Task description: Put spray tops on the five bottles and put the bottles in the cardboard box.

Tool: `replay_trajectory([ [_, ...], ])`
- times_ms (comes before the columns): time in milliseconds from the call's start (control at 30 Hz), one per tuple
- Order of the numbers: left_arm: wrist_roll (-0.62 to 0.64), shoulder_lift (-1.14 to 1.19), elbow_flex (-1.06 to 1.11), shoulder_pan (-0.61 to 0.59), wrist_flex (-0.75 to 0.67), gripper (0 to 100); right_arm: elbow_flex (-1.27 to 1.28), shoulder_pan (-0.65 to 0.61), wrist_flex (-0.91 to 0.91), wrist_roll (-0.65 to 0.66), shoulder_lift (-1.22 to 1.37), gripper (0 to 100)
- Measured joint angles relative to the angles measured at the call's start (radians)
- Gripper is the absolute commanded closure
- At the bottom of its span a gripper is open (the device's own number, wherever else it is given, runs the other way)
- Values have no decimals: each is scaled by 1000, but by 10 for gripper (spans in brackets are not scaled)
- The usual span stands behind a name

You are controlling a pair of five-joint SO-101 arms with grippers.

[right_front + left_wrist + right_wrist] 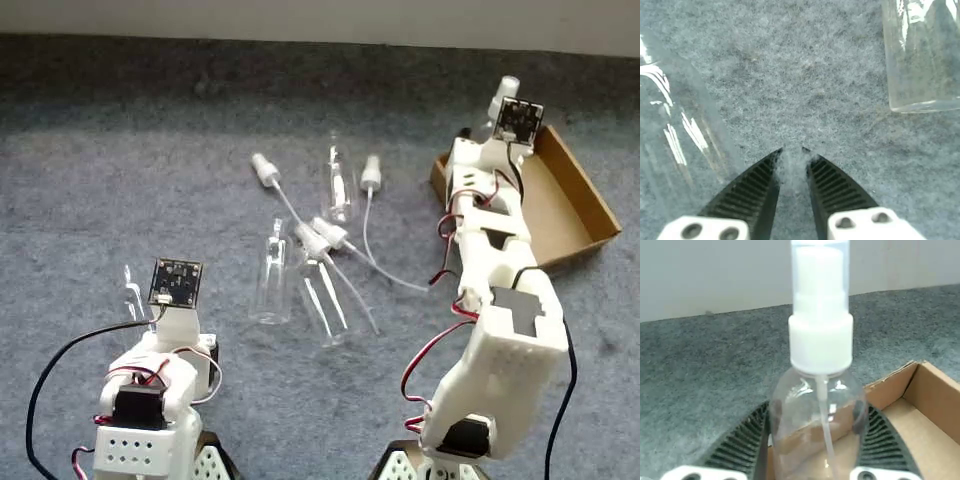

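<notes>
The right fingers [742, 442] are clamped on an upright bottle [815, 435] with a top [820, 340] fitted, held at the rim of the box [935, 405]. The left fingers [757, 187] are almost together, with a thin gap at the tips. They hold nothing, low over the table [150, 150] between a lying bottle [675, 140] and the base of another bottle [922, 55]. Grey felt covers the table, and a pale wall [300, 15] runs behind. There is one box. There are five bottles: one held, four lying. One loose top [265, 168] and a second top [371, 175] lie apart. More tops cluster mid-table, their number unclear.
</notes>
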Motion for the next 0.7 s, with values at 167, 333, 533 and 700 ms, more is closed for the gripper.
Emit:
replay_trajectory([
  [167,0,0,0,0,0,994,0,0,0,0,0,738],
  [333,0,0,0,0,0,993,0,0,0,0,0,731],
  [533,0,0,0,0,0,993,5,0,0,0,0,731],
  [700,0,0,0,0,0,993,17,3,0,0,0,731],
])
